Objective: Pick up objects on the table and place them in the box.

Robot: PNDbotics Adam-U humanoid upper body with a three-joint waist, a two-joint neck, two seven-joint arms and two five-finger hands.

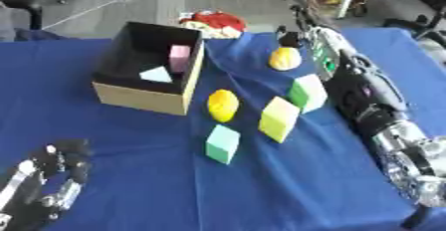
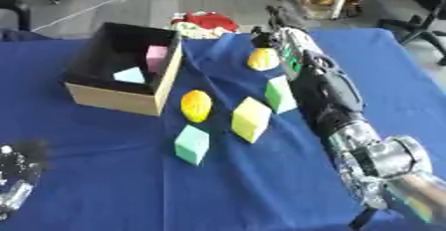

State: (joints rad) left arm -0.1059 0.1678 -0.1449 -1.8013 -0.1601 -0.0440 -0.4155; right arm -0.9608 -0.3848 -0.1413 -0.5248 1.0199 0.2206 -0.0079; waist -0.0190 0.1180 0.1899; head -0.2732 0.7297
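Two blocks, pink block (image 1: 179, 57) and pale blue block (image 1: 157, 74), lie inside the box (image 1: 139, 98).

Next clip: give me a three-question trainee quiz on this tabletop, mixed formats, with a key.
1. True or false: the box already holds a pink block.
2. Multiple choice: which thing lies nearest the right hand? A) teal block B) orange round object C) yellow-green block
3. Fill in: the yellow lemon-like object lies on the blue ____, outside the box.

Key: 1 true. 2 B. 3 cloth.
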